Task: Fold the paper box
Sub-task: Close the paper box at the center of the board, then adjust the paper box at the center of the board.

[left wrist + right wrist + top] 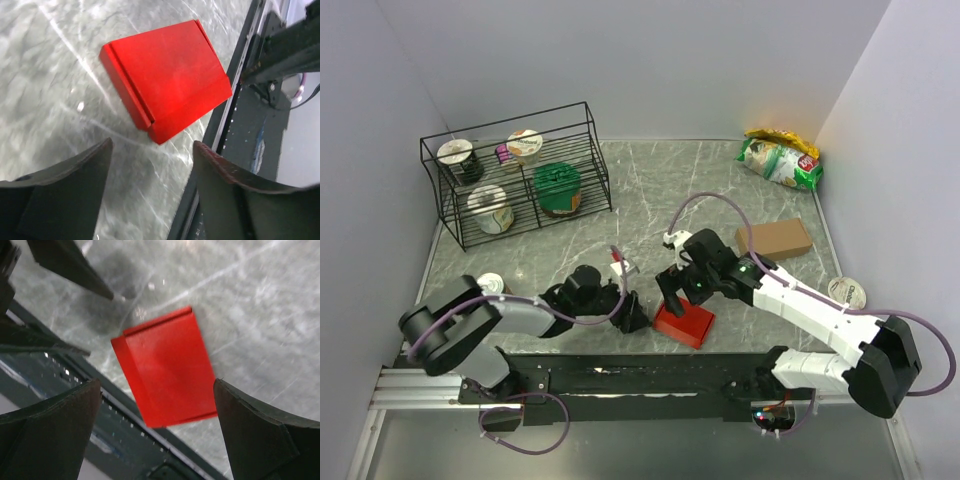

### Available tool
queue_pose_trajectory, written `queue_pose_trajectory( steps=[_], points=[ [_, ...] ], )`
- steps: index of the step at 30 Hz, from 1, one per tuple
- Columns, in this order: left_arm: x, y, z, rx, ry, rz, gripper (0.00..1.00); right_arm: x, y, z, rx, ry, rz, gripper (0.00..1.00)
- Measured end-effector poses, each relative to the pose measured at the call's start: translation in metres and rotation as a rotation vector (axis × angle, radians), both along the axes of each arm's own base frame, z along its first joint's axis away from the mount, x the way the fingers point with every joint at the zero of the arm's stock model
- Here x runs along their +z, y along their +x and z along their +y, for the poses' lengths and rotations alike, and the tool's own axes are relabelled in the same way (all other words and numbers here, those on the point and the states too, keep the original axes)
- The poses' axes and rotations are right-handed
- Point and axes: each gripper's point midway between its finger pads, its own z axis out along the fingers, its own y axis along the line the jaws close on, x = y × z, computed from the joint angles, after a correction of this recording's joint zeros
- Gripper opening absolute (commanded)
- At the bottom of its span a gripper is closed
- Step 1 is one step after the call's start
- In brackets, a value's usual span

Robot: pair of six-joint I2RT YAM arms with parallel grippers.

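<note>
The paper box (685,322) is a closed, flat red rectangle lying on the marble table close to the front rail. In the left wrist view the paper box (167,82) rests ahead of my left gripper (152,144), whose jaws stand apart with only bare table between them. From above, my left gripper (635,318) sits just left of the box, not touching it. My right gripper (675,290) hovers over the box's far left edge. In its own view the right gripper (157,382) is wide open above the paper box (167,367).
A black wire rack (515,175) with several cups stands at the back left. A brown cardboard box (775,238) and snack bags (780,160) lie at the right. A small cup (492,284) sits by the left arm, a round lid (845,290) by the right arm. The black rail (620,380) borders the front.
</note>
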Motion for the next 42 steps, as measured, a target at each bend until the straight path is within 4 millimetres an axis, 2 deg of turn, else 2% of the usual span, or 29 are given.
queue_pose_trajectory(
  steps=[3,6,10,12,15,18,22,30,37,42],
  points=[
    [-0.007,0.000,-0.009,-0.059,0.015,-0.003,0.60,-0.005,-0.005,-0.007,-0.011,-0.003,0.047,1.00],
    [-0.014,-0.001,-0.013,-0.097,0.030,0.001,0.61,-0.008,0.001,-0.015,-0.047,-0.003,0.075,1.00],
    [-0.021,0.001,-0.015,-0.106,0.055,0.000,0.83,-0.022,0.007,-0.026,-0.111,-0.012,0.158,1.00],
    [-0.021,0.006,-0.014,-0.084,0.063,-0.006,0.87,-0.029,0.015,-0.036,-0.191,0.002,0.206,1.00],
    [-0.015,0.018,-0.007,-0.015,0.062,-0.009,0.93,-0.038,0.018,-0.051,-0.329,0.033,0.258,1.00],
    [-0.007,0.038,0.002,0.074,0.056,-0.016,1.00,-0.049,0.003,-0.060,-0.430,0.041,0.321,1.00],
    [0.004,0.064,0.017,0.197,0.050,-0.018,0.96,-0.052,-0.015,-0.064,-0.529,0.074,0.364,1.00],
    [0.035,0.110,0.060,0.426,0.028,0.002,0.96,-0.076,-0.043,-0.055,-0.621,0.144,0.485,0.99],
    [0.074,0.134,0.106,0.592,-0.058,0.060,0.96,-0.074,-0.036,-0.021,-0.576,0.218,0.488,0.99],
    [0.106,0.149,0.136,0.665,-0.099,0.068,0.96,-0.079,-0.037,0.004,-0.510,0.190,0.511,0.98]
  ],
)
